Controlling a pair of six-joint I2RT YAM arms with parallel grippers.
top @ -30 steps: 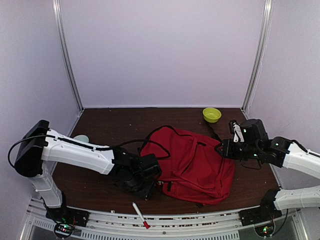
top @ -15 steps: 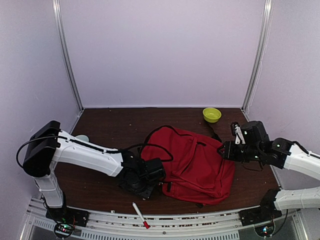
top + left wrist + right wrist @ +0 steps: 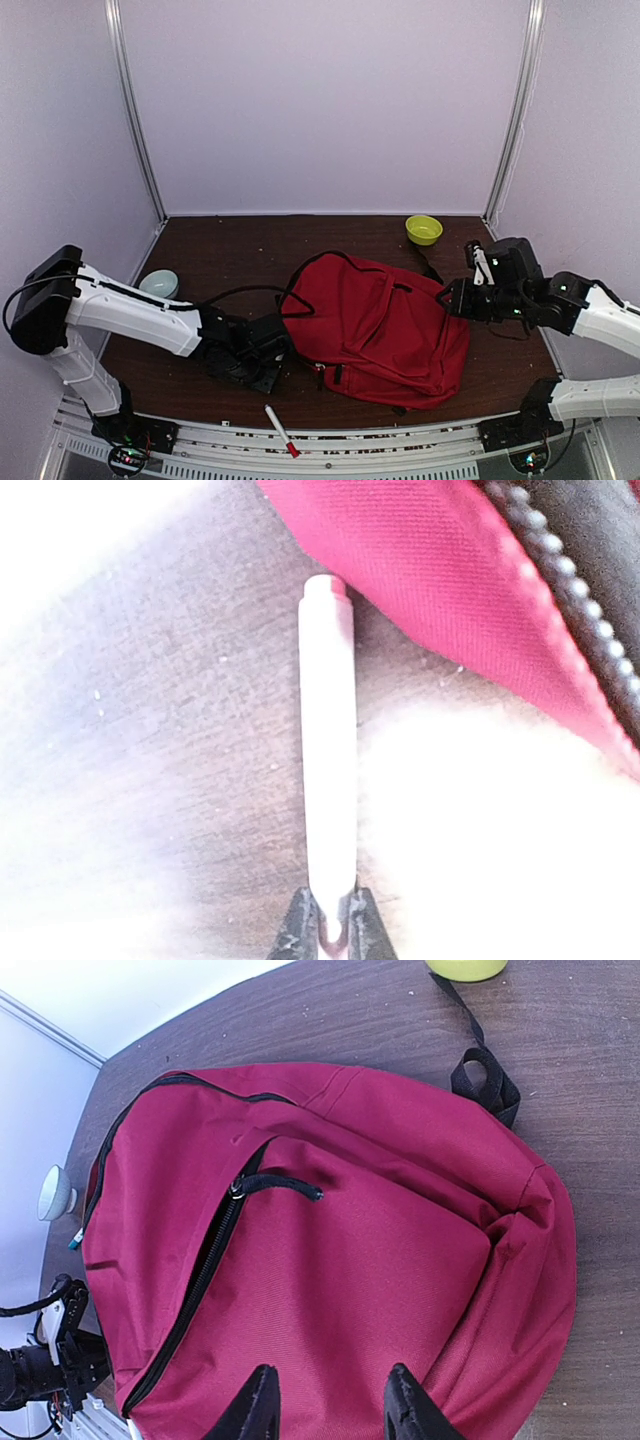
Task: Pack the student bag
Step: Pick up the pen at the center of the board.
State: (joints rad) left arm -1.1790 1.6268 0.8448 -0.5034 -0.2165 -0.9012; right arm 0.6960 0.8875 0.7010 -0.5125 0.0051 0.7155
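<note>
The student bag lies flat on the dark table, red with black zippers; its front zipper runs down the left of the right wrist view. My left gripper sits low at the bag's near left corner. In the left wrist view it is shut on the end of a small white piece, whose far tip touches the bag's red edge. My right gripper hovers open over the bag's right side, its gap holding nothing.
A yellow-green bowl stands at the back right, near the bag's black strap loop. A pale blue bowl sits at the left. A white marker with a red cap lies on the front rail.
My left gripper has closed on the small white piece and drawn back to the left, away from the bag's edge. The right arm has barely moved.
</note>
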